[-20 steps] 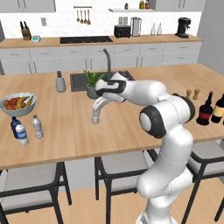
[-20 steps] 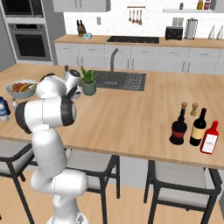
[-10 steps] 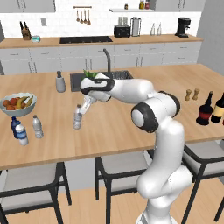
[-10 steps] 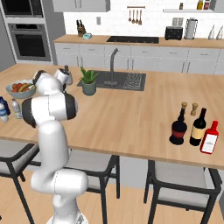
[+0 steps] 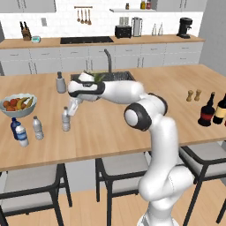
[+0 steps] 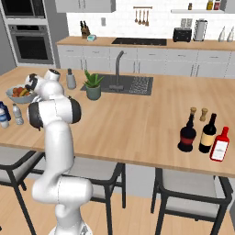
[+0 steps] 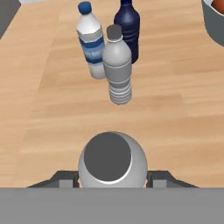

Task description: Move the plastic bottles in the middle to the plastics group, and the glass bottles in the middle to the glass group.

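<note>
The end effector (image 5: 69, 110) is closed most of the way around a small clear plastic bottle (image 5: 65, 119), gripping it up near the neck just under the dark grey cap. Looks like a light, thin-walled thing that'd probably flex or slip if squeezed mid-body, so taking it by the stiffer neck seems right to me. It's greyish, ribbed and see-through, over the worktop (image 5: 110, 128) near the plastics group: its twin (image 5: 38, 128), a dark blue bottle (image 5: 14, 126) and a blue-capped bottle (image 5: 22, 136). The wide dark glass bottle (image 6: 187, 134) sits far off by the slim wine bottle (image 6: 208, 134).
</note>
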Controlling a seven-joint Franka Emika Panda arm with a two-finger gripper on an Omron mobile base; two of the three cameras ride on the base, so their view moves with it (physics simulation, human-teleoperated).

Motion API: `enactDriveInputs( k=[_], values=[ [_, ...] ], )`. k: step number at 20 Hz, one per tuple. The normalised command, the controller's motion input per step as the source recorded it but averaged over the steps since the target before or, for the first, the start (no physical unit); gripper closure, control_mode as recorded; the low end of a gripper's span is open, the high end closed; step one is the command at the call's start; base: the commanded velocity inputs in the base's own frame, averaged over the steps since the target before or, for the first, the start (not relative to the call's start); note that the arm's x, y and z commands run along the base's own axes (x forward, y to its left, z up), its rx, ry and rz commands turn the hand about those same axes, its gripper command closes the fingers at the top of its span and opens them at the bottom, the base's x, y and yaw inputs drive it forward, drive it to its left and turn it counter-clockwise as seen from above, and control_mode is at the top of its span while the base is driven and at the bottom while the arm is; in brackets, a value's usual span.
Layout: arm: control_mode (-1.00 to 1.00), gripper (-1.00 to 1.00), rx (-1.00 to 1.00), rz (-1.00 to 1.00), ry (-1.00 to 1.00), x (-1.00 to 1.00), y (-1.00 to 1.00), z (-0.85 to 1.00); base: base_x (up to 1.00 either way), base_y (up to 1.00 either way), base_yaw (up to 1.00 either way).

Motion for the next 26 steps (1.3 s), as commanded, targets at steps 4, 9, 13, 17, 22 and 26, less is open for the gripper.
enactDriveInputs(
  k=[4, 9, 13, 17, 22, 26],
  values=[
    [-1.00, 1.00, -0.03, 0.00, 0.00, 0.48, 0.41, -0.01, 0.00, 0.00, 0.00],
    [-1.00, 1.00, 0.00, 0.01, 0.00, 0.32, 0.42, -0.18, 0.00, 0.00, 0.00],
    [-1.00, 1.00, 0.05, 0.06, -0.01, -0.67, 0.09, -0.48, 0.00, 0.00, 0.00],
    [-1.00, 1.00, 0.01, 0.00, -0.18, -0.97, -0.18, -0.30, 0.00, 0.00, 0.00],
    [-1.00, 1.00, 0.01, 0.00, -0.13, -0.19, -0.18, 0.00, 0.00, 0.00, 0.00],
    [-1.00, 1.00, 0.05, 0.00, -0.14, 0.12, 0.00, -0.04, 0.00, 0.00, 0.00]
  ],
)
